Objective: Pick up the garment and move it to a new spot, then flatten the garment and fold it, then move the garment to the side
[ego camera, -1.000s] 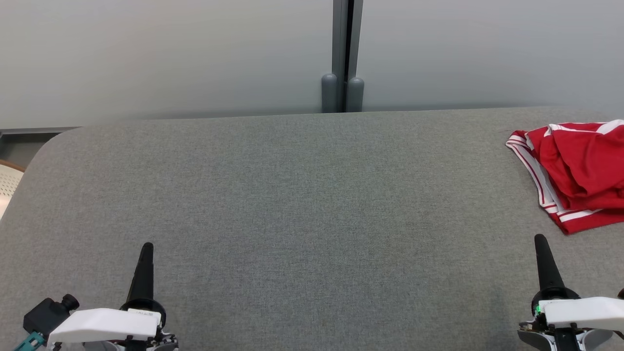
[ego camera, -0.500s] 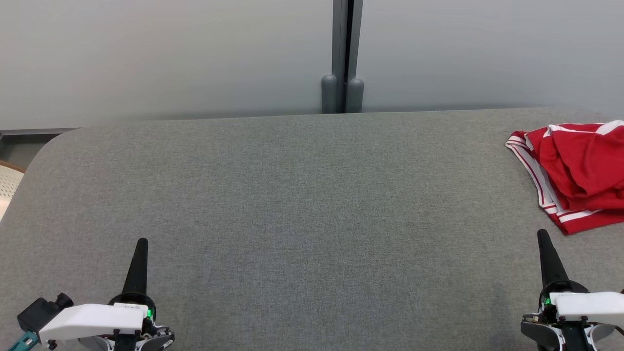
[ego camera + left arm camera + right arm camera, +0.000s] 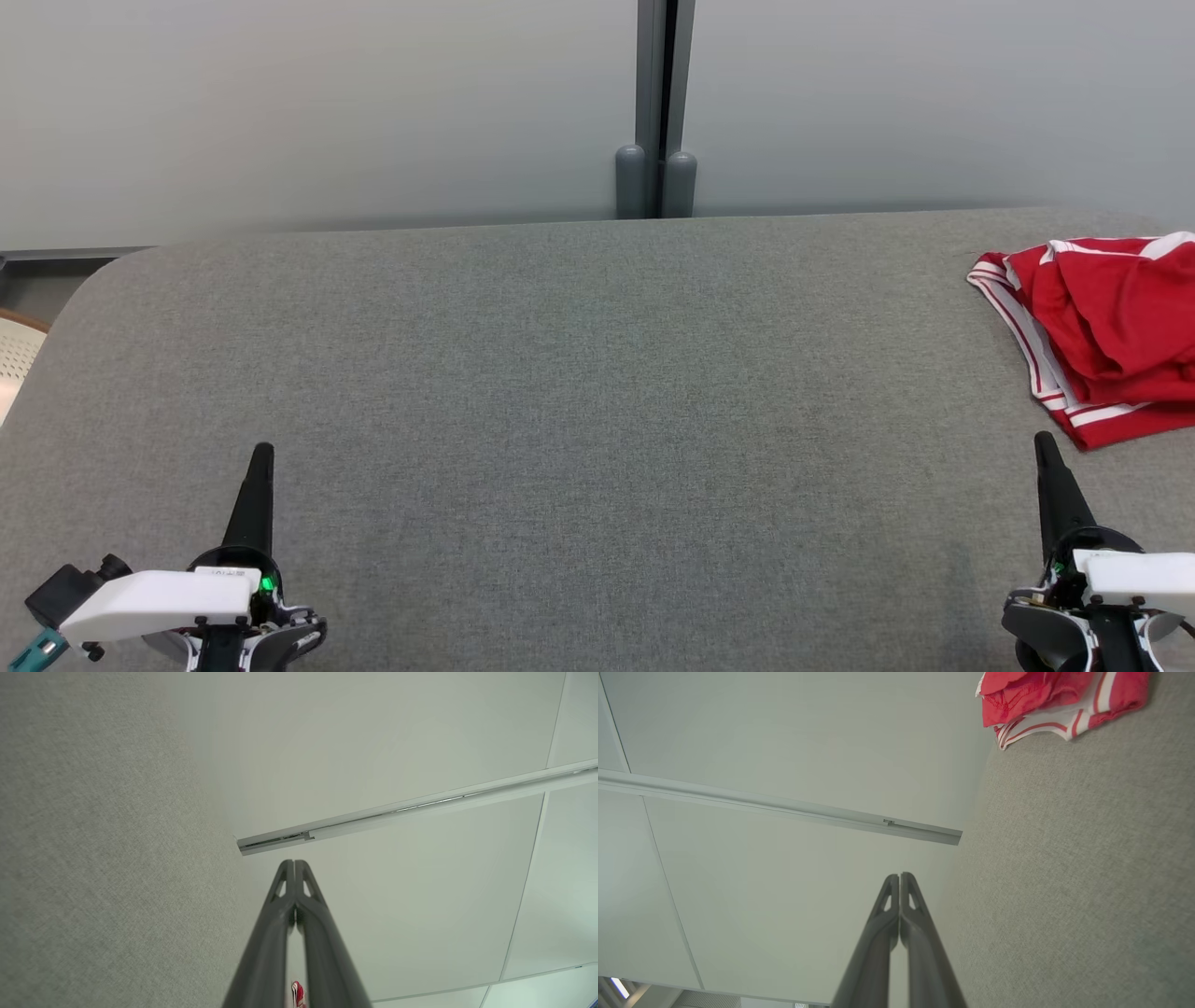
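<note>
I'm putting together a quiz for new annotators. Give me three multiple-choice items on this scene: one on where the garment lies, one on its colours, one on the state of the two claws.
1. Where does the garment lie on the grey surface?
A) at the far right
B) in the centre
C) at the near left corner

2. What colours is the garment?
A) blue with yellow
B) red with white stripes
C) plain black

3. How do the left claw and the right claw stand?
A) both wide open
B) one shut on the garment
C) both shut, holding nothing

Answers:
1 A: it lies crumpled at the right edge of the head view.
2 B: the cloth is red, with white bands along its hems.
3 C: each wrist view shows the two fingers meeting at the tips, with no cloth between them.
</note>
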